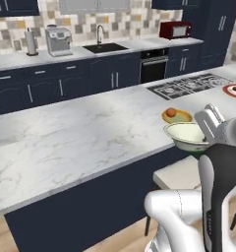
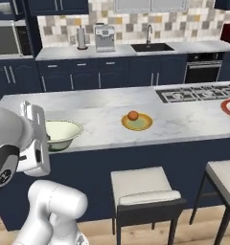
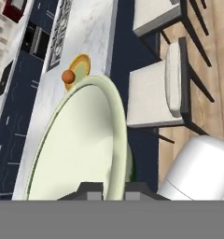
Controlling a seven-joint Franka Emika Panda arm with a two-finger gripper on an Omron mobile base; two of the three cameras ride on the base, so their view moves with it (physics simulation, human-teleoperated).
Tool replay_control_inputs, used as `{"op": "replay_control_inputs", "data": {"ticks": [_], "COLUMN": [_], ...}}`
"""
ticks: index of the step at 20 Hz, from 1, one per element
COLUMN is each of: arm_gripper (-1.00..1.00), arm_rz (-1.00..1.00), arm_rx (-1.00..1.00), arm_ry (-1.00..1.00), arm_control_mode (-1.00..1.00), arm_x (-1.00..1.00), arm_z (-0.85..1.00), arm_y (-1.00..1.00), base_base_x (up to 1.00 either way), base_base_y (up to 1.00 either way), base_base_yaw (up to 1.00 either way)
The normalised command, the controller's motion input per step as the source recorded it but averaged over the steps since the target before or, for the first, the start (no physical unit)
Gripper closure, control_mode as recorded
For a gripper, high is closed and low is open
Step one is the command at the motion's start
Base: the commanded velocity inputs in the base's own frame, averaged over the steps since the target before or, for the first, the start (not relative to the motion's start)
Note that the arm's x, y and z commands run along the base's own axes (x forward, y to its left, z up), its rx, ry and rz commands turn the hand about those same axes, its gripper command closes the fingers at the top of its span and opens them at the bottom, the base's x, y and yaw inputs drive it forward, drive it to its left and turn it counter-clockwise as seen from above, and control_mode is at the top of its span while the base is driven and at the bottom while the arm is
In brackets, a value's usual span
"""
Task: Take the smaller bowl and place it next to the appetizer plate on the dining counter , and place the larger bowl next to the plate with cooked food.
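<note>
Over dining counter (image 2: 107, 117), smaller bowl (image 2: 59, 134) upright, mouth skyward, rim pinched by pincer (image 3: 115, 190).

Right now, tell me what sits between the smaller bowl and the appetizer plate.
Nothing: in the right base view, bare marble of the dining counter separates the smaller bowl from the appetizer plate.

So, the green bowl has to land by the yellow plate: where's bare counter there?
Bare marble lies between the smaller bowl and the appetizer plate, and behind the plate toward the cooktop. The dining counter is widely bare on the bowl's other side. The gripper is shut on the bowl's rim.
</note>
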Motion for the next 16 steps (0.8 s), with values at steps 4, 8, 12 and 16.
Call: {"op": "replay_control_inputs", "data": {"ticks": [4,8,12,16], "arm_gripper": [1.0,1.0,1.0,1.0], "arm_rz": [0.0,0.0,0.03,-0.04], "arm_rx": [0.0,0.0,0.02,0.04], "arm_ry": [0.0,0.0,-0.01,-0.06], "arm_control_mode": [1.0,1.0,-1.0,-1.0], "arm_x": [0.0,0.0,0.25,0.96], "arm_z": [0.0,0.0,0.0,0.0], "arm_y": [0.0,0.0,-0.08,-0.31], "base_base_x": [0.67,0.96,0.75,0.0], "base_base_y": [-0.38,-0.32,-0.19,0.0], "base_base_yaw": [0.34,0.26,0.18,0.0]}}
